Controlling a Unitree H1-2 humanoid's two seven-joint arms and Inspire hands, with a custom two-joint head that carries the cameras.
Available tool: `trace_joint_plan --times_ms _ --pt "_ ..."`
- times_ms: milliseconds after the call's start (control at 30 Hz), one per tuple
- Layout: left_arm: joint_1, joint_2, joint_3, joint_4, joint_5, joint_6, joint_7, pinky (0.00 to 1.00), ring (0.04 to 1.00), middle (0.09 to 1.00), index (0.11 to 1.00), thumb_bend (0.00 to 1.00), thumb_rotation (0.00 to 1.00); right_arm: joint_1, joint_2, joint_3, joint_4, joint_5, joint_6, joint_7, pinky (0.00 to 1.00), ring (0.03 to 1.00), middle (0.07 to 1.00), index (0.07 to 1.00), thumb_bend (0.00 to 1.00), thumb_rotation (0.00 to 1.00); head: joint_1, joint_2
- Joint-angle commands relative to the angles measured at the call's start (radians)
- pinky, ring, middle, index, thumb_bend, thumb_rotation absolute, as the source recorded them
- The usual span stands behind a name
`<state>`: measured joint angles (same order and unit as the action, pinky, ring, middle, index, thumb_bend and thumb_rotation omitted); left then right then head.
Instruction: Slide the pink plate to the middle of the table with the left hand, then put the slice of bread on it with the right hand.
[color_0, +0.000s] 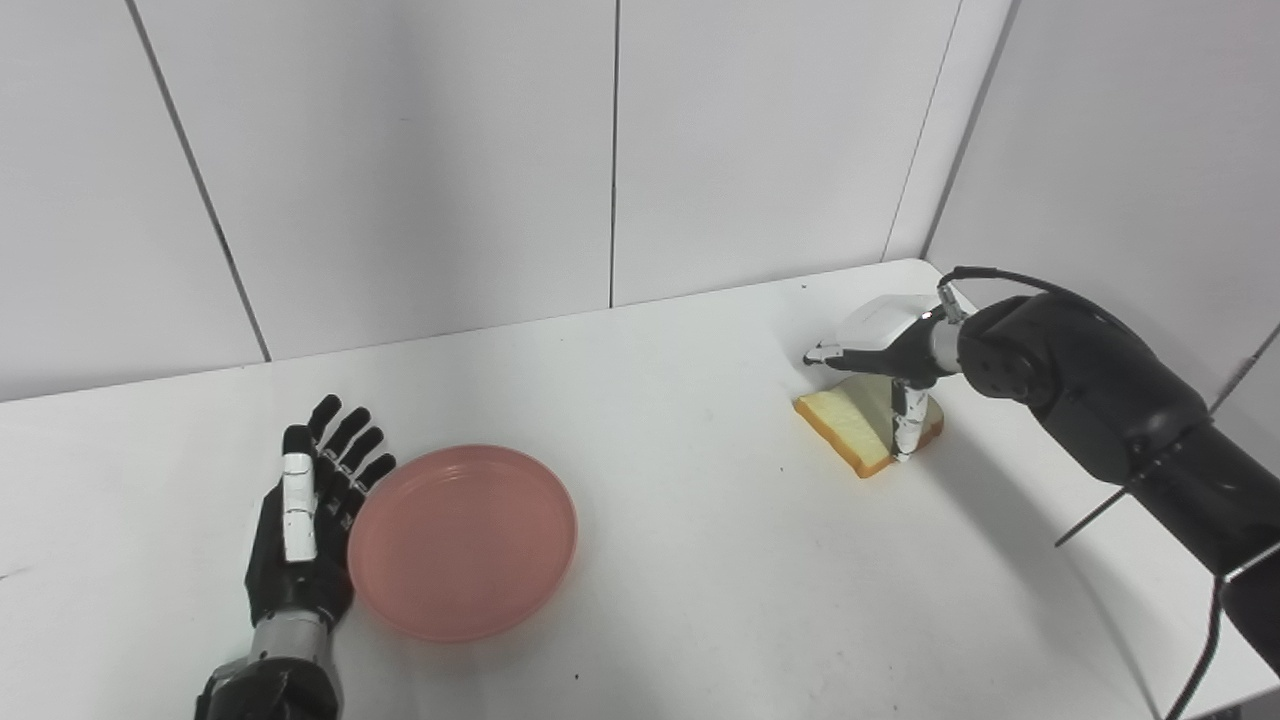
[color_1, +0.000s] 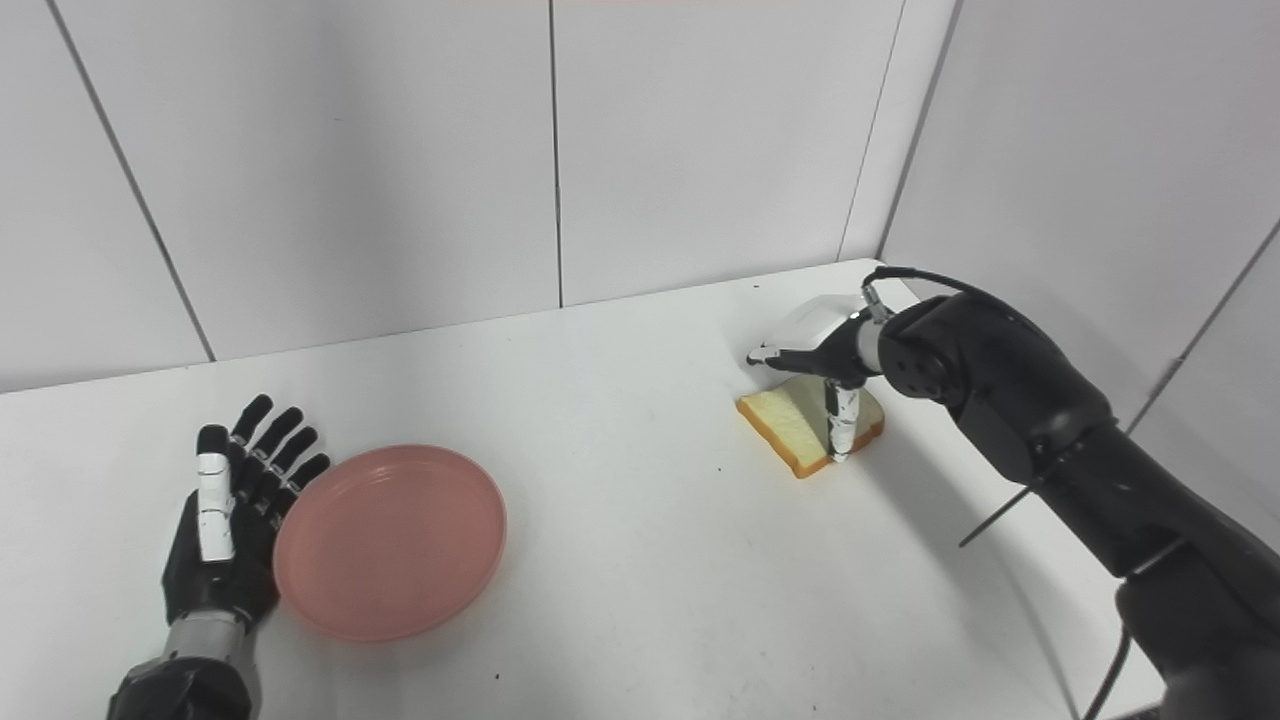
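The left hand (color_0: 300, 520) stood on its edge with fingers spread, holding nothing, its palm side touching the left rim of the plate (color_0: 462, 541), apparently set to push it sideways. The plate was empty and sat left of the counter's (color_0: 680, 560) middle. Well to the plate's right, the right hand (color_0: 885, 365) bent over the bread (color_0: 850, 425), thumb down against its near edge; whether it gripped I cannot tell.

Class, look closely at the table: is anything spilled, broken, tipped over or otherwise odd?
Nothing stands out. The pink plate sits flat beside the open left hand, and the bread slice lies whole under the right hand.
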<state>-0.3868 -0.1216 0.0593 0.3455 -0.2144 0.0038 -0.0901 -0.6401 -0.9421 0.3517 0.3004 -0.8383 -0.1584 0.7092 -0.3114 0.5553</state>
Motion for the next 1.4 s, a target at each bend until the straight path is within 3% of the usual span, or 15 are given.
trace_joint_plan --times_ms 0,100,233,733,1000,1033,1067,1133,1233,1367 --pt "0.020 0.000 -0.004 0.014 0.001 0.035 0.004 0.78 0.858 0.859 0.871 0.89 0.83 -0.032 -0.030 -0.011 0.006 -0.013 -0.039 -0.067 0.86 0.933 0.943 0.928 1.00 0.23 0.002 0.002" --pt "0.021 0.001 -0.003 0.013 -0.003 0.037 0.002 0.79 0.859 0.860 0.872 0.89 0.83 -0.026 -0.023 -0.004 0.026 -0.020 -0.041 -0.090 0.83 0.920 0.930 0.903 1.00 0.25 0.005 0.007" --pt "0.023 0.000 -0.002 0.005 -0.007 0.043 0.001 0.79 0.861 0.861 0.874 0.89 0.83 -0.016 -0.001 0.001 0.063 -0.008 -0.003 -0.066 0.75 0.882 0.922 0.887 1.00 0.18 0.006 0.012" --pt "0.025 -0.001 -0.005 -0.003 0.003 0.049 0.006 0.78 0.855 0.853 0.868 0.87 0.84 0.034 0.002 0.018 0.060 -0.001 -0.014 -0.080 0.75 0.877 0.903 0.854 1.00 0.20 0.008 0.017" --pt "0.025 -0.003 -0.002 -0.001 -0.006 0.052 0.002 0.79 0.853 0.857 0.863 0.89 0.83 0.043 0.004 -0.002 0.071 0.046 -0.011 -0.082 0.62 0.723 0.778 0.772 1.00 0.16 0.009 0.022" --pt "0.025 -0.003 -0.002 -0.001 -0.006 0.052 0.001 0.80 0.858 0.860 0.867 0.89 0.84 0.042 0.006 -0.001 0.076 0.050 -0.011 -0.082 0.56 0.625 0.674 0.694 0.92 0.13 0.009 0.022" --pt "0.024 -0.002 -0.003 0.000 -0.003 0.052 0.003 0.80 0.858 0.859 0.867 0.89 0.84 0.043 0.009 0.002 0.083 0.047 -0.013 -0.091 0.52 0.574 0.621 0.613 0.77 0.13 0.009 0.022" --pt "0.024 -0.001 -0.004 0.000 0.000 0.050 0.005 0.79 0.858 0.857 0.865 0.88 0.84 0.046 0.012 0.010 0.095 0.040 -0.021 -0.114 0.49 0.534 0.580 0.532 0.60 0.13 0.009 0.022" --pt "0.027 -0.002 -0.004 -0.005 -0.001 0.051 0.005 0.79 0.855 0.853 0.863 0.88 0.84 0.052 0.013 0.017 0.107 0.040 -0.033 -0.147 0.44 0.492 0.493 0.500 0.54 0.01 0.013 0.027" --pt "0.028 -0.004 -0.005 -0.008 0.002 0.052 0.010 0.78 0.850 0.852 0.860 0.88 0.84 0.067 0.008 0.020 0.102 0.049 -0.039 -0.172 0.43 0.483 0.488 0.488 0.53 0.00 0.017 0.030"
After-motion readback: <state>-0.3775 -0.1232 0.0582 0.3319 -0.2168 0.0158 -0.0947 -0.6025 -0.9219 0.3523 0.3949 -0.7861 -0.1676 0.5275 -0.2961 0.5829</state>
